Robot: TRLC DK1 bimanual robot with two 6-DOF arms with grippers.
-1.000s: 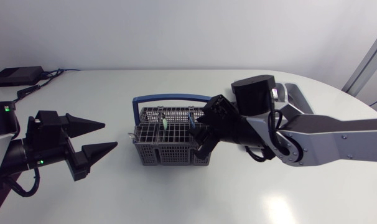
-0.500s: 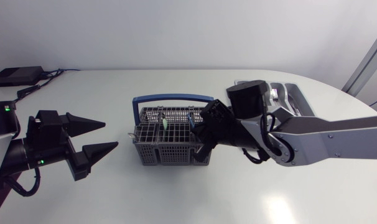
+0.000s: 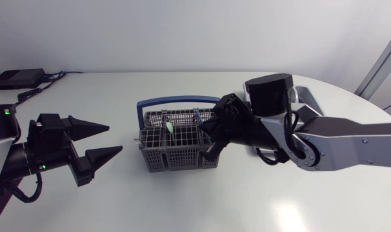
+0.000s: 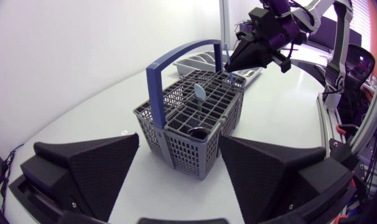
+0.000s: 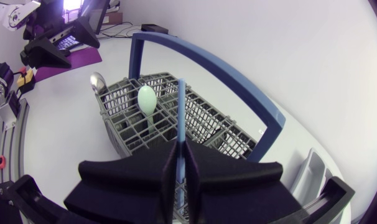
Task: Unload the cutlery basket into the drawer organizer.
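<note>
Mid-bench (image 3: 182,206): grey mesh cutlery basket (image 3: 176,153), with blue hoop handle (image 3: 176,100) standing up over it. Upright inside, near the middle: pale green spoon (image 3: 170,128), bowl end up. At the basket's left end: shiny rounded metal piece (image 5: 96,81) poking above the grid, too small to name for sure.

Over the basket's right end: right gripper (image 3: 207,136), arm in from the right, fingers (image 5: 132,180) closed tight on a thin light-blue utensil (image 5: 181,112), clamped from both sides. Far end of that utensil at the basket's top grid. Cannot tell whether it is clear of the cells. Working end hidden.

At the bench's left: left gripper (image 3: 115,139), well apart from the basket and pointing at it, fingers (image 4: 89,168) spread wide, nothing held.

Far right of the bench: grey drawer organizer (image 3: 311,100), partly hidden behind the right arm. Compartments visible in the left wrist view (image 4: 198,61), contents not discernible.

Far left corner: black box (image 3: 18,78) with cables.
</note>
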